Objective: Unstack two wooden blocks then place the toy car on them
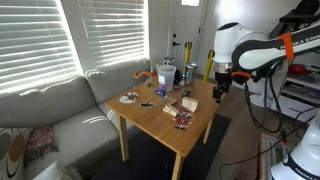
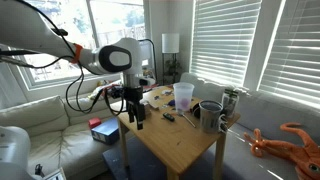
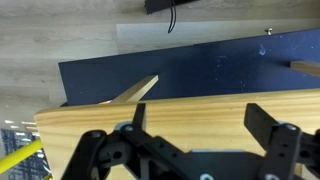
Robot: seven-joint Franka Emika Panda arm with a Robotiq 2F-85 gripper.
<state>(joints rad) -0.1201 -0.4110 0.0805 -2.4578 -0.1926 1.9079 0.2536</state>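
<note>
My gripper (image 1: 220,92) hangs open and empty over the table's edge on the side away from the sofa. It also shows in the other exterior view (image 2: 138,118). In the wrist view the jaws (image 3: 200,125) are spread over bare wood, with nothing between them. The light tan wooden blocks (image 1: 186,101) stand on the table, a short way towards the sofa from the gripper; whether they are stacked is too small to tell. A small dark item (image 1: 147,106) further along the table may be the toy car. Neither shows in the wrist view.
Cups and a silver metal mug (image 2: 210,115) stand at the table's far end, beside a clear cup (image 2: 183,95). Multicoloured small items (image 1: 182,121) lie near the front edge. A grey sofa (image 1: 60,110) flanks the table. A dark blue rug (image 3: 200,65) lies below it.
</note>
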